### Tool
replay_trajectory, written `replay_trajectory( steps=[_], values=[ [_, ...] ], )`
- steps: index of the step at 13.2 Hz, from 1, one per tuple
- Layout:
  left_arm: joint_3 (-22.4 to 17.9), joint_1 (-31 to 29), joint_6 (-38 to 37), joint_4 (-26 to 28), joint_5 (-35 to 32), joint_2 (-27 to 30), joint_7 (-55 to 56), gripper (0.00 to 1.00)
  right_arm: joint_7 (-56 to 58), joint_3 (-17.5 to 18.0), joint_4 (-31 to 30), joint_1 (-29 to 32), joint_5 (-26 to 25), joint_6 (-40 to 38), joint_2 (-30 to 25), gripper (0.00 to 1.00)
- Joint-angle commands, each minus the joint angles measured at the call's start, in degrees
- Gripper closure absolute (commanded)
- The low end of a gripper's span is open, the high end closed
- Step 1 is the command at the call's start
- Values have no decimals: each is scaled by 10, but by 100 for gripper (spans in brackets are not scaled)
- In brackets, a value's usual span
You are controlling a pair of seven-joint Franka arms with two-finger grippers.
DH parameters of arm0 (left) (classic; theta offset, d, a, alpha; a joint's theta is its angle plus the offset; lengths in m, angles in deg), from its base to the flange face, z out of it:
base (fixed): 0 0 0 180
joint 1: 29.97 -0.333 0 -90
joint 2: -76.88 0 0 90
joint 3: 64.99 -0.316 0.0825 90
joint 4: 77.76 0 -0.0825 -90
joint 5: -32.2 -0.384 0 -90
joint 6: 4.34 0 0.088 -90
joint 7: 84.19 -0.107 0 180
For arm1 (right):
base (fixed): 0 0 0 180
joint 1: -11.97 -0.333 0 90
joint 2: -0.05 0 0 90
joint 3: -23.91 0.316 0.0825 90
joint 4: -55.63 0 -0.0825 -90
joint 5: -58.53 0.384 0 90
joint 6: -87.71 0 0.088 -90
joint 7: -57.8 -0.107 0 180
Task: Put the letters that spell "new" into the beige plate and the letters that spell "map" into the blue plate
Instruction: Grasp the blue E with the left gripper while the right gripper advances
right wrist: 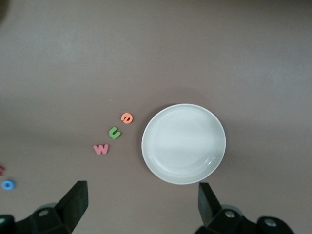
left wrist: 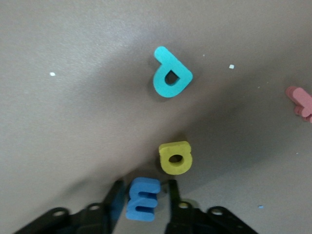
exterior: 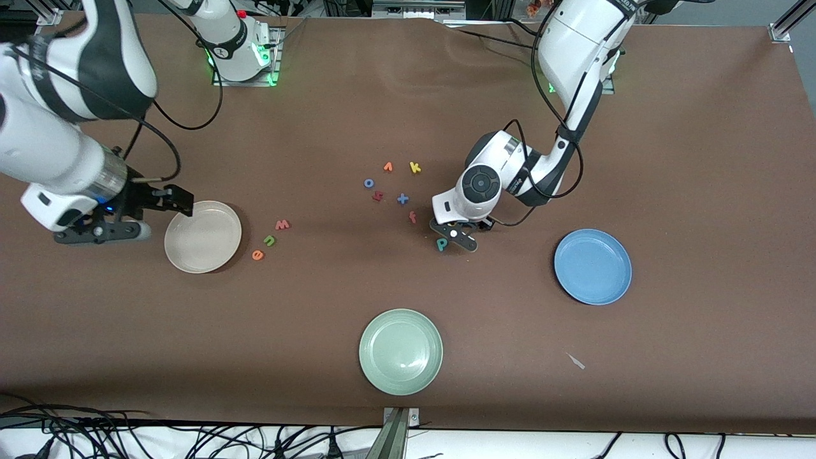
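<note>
Three plates: beige plate (exterior: 203, 236), blue plate (exterior: 593, 266), green plate (exterior: 400, 351), apparently all bare. The left gripper (left wrist: 144, 201) is closing on the blue m (left wrist: 143, 199), beside yellow a (left wrist: 176, 157) and teal p (exterior: 441, 243). The right gripper (right wrist: 142, 201) hangs wide near the beige plate; w (exterior: 282, 224), n (exterior: 270, 240), e (exterior: 257, 254) lie beside it.

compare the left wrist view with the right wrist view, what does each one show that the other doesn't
Only the left wrist view shows the left tool closing on the blue m, with the yellow a and teal p lying loose on the table.

Only the right wrist view shows the open right tool over the table beside the beige plate, which is empty, and the pink w, green n, orange e and blue o.

Both share the brown table.
</note>
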State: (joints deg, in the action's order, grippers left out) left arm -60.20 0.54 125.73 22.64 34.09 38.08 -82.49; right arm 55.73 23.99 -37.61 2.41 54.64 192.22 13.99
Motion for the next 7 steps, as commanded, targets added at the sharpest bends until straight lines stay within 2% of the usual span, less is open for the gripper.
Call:
replay_trajectory(
  steps=[1,4,7],
  values=[
    [1,-1,-5,17,-16,15,-15,100,16,-1,10,-25,-29,11,10,0],
    [-4,-14,-70,0,-17,47,-15,100,40,-1,10,-26,-9,14,18,0],
    [-3,-89,-127,-34,-26,62,-114,100,80,-4,10,-12,85,16,36,0]
  ],
)
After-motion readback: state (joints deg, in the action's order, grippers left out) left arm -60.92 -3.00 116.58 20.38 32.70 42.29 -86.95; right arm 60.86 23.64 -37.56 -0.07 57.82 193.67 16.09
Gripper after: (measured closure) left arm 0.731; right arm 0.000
